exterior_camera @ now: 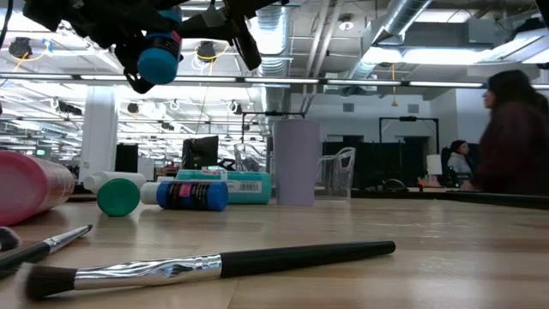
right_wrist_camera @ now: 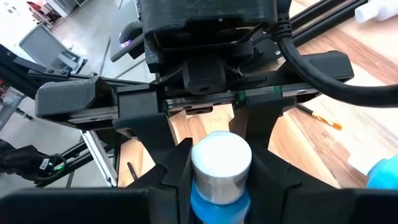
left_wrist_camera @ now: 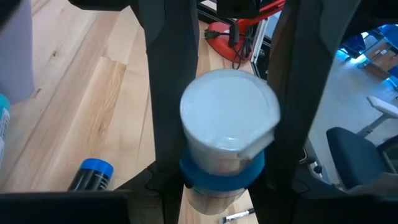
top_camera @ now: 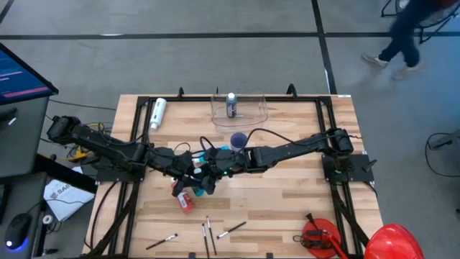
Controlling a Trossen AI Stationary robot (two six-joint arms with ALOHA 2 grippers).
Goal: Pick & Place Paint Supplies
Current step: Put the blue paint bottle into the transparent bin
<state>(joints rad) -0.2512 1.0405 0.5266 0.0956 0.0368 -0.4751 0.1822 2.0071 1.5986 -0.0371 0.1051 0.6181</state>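
A blue paint bottle with a white cap hangs upright in the air over the table's middle, between my two grippers, which face each other. My left gripper comes from the table's left and is shut on it. My right gripper comes from the right and is shut on it too. On the table lie a red bottle, a blue-black bottle, a teal tube and several brushes. My left gripper pinches the bottle below its white cap between its two fingers, coming about level from the table's left. The bottle stands upright, cap up, lifted clear of the table. My right gripper has its two fingers on either side of the bottle, at the cap's lower part and the top of the blue body. They come slanting down from the table's right, opposite the left fingers. The bottle's bottom end hangs free below.
A clear tub with a dark bottle in it stands at the far edge, a purple cup just in front of it. A white bottle lies far left. Red gear sits at the near right corner. A person stands beyond the table.
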